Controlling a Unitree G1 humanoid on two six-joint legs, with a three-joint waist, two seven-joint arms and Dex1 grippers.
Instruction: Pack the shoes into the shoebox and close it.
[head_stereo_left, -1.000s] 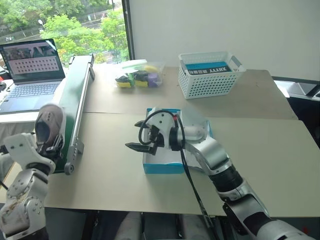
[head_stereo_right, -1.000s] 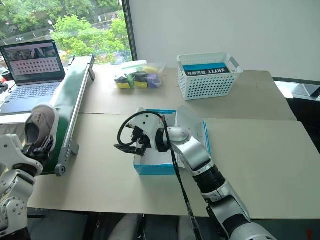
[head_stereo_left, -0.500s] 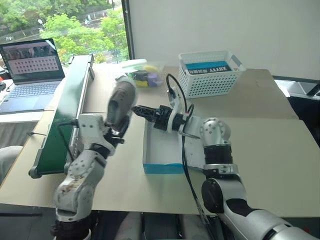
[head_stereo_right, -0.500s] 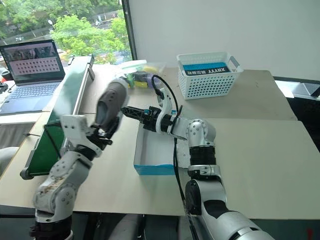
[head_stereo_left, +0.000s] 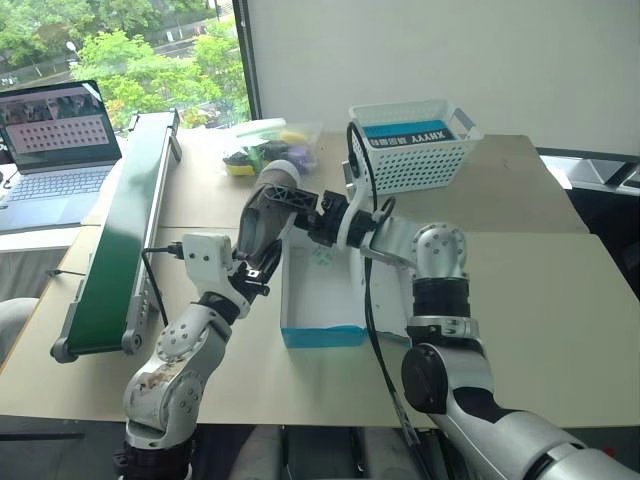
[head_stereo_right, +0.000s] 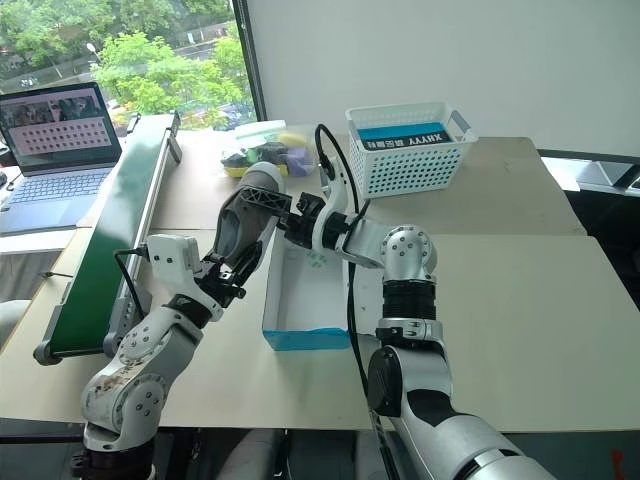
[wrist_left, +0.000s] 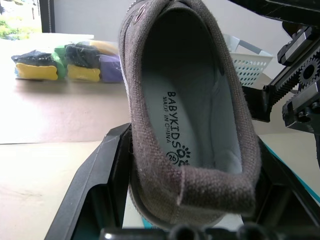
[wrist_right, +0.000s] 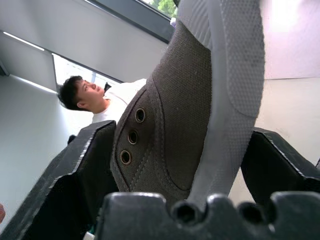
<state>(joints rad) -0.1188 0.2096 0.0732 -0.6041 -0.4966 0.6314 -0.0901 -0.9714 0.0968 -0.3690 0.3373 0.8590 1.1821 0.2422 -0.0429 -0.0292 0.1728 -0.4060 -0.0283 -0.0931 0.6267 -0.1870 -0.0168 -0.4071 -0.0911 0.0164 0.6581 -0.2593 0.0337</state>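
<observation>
Shoe (head_stereo_left: 262, 215) held beside the shoebox's (head_stereo_left: 318, 336) left edge.

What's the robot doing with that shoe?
The robot is packing shoes into a box. Its left gripper holds a greyish-taupe canvas sneaker with a white sole by the heel, up in the air beside the open bright blue cardboard shoebox on the table. Its right gripper has its black fingers on either side of the sneaker's front, as if to take it over. The part of the box's white inside that shows is bare.
</observation>
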